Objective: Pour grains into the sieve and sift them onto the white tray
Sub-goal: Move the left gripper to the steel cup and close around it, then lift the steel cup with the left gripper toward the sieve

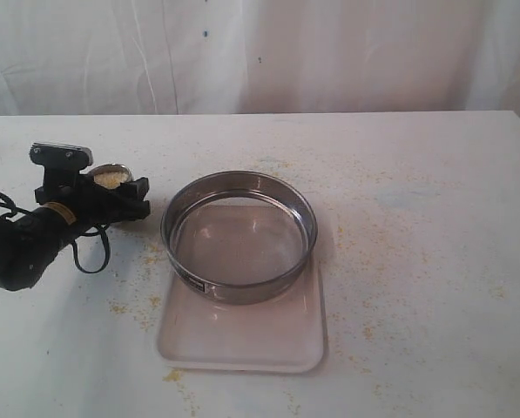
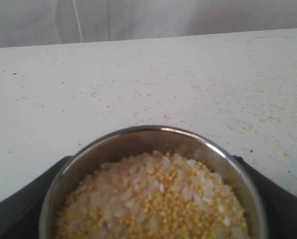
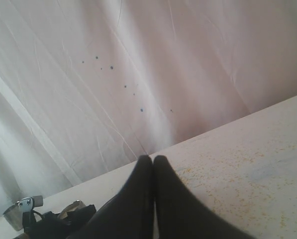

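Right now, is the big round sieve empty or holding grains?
Empty: the sieve shows bare mesh, the white tray visible beneath; the grains sit in the steel cup.

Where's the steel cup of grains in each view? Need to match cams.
Exterior view: steel cup at the far left of the table, at the left gripper, left of the sieve.
Left wrist view: fills the foreground, grains inside.
Right wrist view: probably the small steel rim far off; unclear.
Shared landmark: the speckled white table.
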